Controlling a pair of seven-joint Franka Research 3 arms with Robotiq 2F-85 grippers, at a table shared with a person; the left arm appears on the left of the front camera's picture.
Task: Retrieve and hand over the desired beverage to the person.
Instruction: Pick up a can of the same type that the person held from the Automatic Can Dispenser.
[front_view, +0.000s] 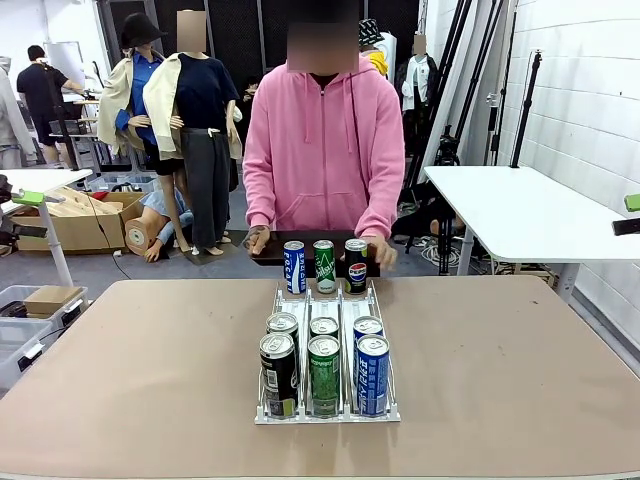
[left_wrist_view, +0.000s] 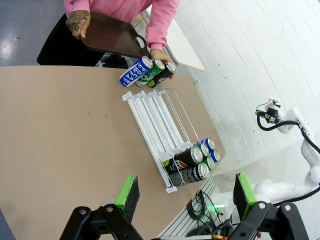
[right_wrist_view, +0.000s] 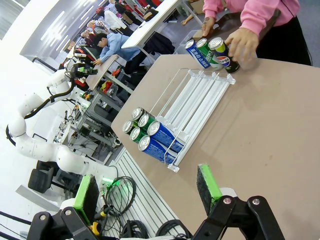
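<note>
A white wire rack (front_view: 327, 300) lies on the brown table (front_view: 150, 370) and holds several beverage cans at its near end: black (front_view: 278, 375), green (front_view: 324, 375) and blue (front_view: 372, 375) in front. At the far end stand a blue can (front_view: 294, 267), a green can (front_view: 324, 266) and a black Pepsi can (front_view: 356, 265). The person (front_view: 322, 150), in a pink hoodie, holds a dark tray (front_view: 270, 250) behind them, one hand (right_wrist_view: 242, 42) touching the far cans. My left gripper (left_wrist_view: 186, 196) and right gripper (right_wrist_view: 147, 192) hang open above the table, holding nothing.
A white side table (front_view: 520, 210) stands at the right beyond the brown table. Cardboard boxes (front_view: 75, 220) and bins (front_view: 30, 305) sit on the floor at the left. Bare tabletop lies on both sides of the rack.
</note>
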